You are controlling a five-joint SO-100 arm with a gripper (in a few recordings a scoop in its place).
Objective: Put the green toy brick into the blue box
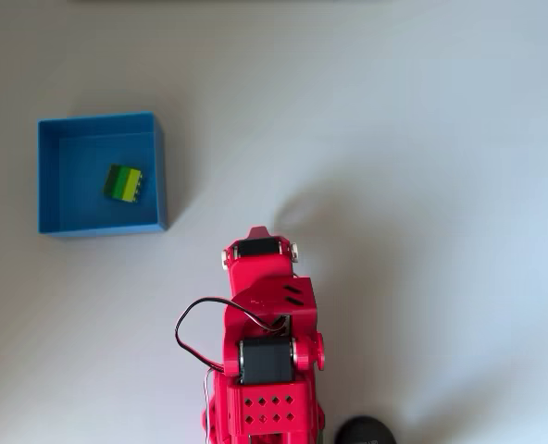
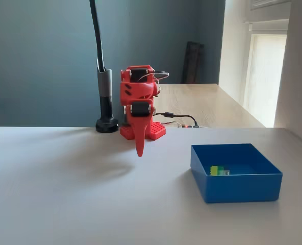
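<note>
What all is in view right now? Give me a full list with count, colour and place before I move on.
green toy brick: one, lime green with darker green sides, lying inside the blue box.
blue box: one, bright blue, open top, on the table left of the arm in the overhead view, right of it in the fixed view.
table: one, pale grey-white, bearing everything.
black pole: one, on a round foot behind the arm in the fixed view.
wooden desk: one, light brown, behind the table in the fixed view.
arm: one, red, folded up on its base at the table's edge.
gripper: one, red, pointing down above the table, holding nothing, apart from the box.
</note>
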